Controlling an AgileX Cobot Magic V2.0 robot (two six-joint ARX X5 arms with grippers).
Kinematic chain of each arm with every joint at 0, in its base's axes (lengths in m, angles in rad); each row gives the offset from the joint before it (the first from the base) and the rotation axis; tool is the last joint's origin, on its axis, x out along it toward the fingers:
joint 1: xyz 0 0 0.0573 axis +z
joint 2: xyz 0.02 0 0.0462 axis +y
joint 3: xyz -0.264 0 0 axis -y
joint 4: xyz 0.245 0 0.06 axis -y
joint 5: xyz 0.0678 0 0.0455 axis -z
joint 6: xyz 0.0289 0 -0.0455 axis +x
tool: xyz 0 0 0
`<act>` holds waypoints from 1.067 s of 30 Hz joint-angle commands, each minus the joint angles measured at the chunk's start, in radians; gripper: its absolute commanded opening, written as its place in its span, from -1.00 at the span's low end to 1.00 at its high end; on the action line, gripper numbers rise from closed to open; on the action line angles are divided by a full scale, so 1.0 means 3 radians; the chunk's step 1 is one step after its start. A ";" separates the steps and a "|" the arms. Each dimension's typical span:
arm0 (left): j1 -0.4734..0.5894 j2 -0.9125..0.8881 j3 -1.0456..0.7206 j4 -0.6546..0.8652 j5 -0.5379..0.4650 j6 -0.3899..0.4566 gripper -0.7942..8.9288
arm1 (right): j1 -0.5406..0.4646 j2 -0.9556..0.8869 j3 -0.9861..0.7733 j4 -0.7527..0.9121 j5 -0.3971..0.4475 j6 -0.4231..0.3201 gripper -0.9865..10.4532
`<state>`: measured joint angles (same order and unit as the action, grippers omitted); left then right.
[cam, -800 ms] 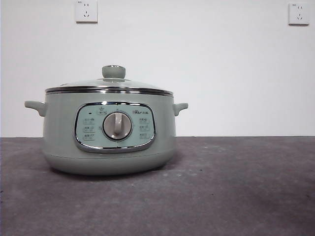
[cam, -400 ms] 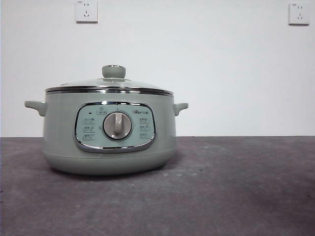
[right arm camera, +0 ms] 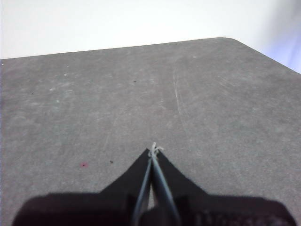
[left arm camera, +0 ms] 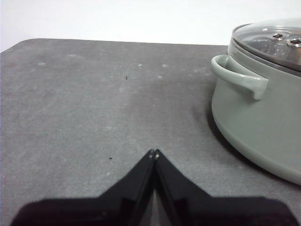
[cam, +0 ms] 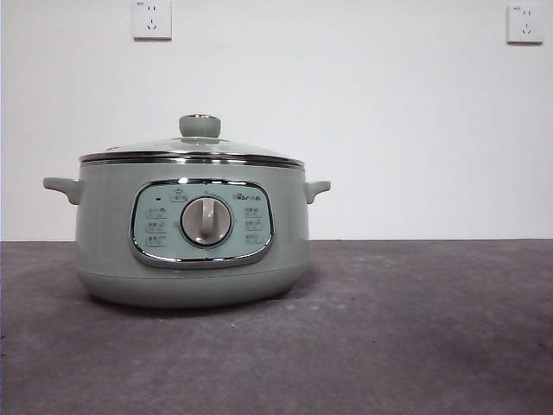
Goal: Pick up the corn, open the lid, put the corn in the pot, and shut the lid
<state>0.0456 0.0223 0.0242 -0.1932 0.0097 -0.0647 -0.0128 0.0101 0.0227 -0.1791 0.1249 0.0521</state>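
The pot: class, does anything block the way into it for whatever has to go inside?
Yes. The lid sits closed on the pot, its steel rim covering the whole opening, with the knob on top. It must come off first. Both grippers, left and right, wait shut over bare table. No corn is in view.

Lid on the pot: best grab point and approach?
Take the lid by its pale green knob, coming straight down from above. The knob stands upright at the centre of the shallow glass dome and is the only raised part; the steel rim sits flush on the pot, leaving no edge to pinch. The left hand, shut beside the pot's handle, looks closer.
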 commanded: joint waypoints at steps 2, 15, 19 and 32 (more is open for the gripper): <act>0.0011 -0.0001 -0.0032 0.0025 -0.0009 -0.0018 -0.84 | -0.0003 -0.0004 -0.0027 0.0000 -0.0009 0.0000 -0.83; 0.0011 -0.0001 -0.0032 0.0025 -0.0009 -0.0019 -0.84 | -0.0003 -0.0004 -0.0027 0.0000 -0.0009 0.0000 -0.83; 0.0011 -0.0001 -0.0032 0.0025 -0.0009 -0.0018 -0.84 | -0.0003 -0.0004 -0.0027 0.0000 -0.0009 0.0000 -0.83; 0.0011 -0.0001 -0.0032 0.0025 -0.0009 -0.0018 -0.84 | -0.0003 -0.0004 -0.0027 0.0000 -0.0009 0.0000 -0.83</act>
<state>0.0456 0.0223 0.0242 -0.1932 0.0097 -0.0647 -0.0128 0.0101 0.0227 -0.1791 0.1246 0.0521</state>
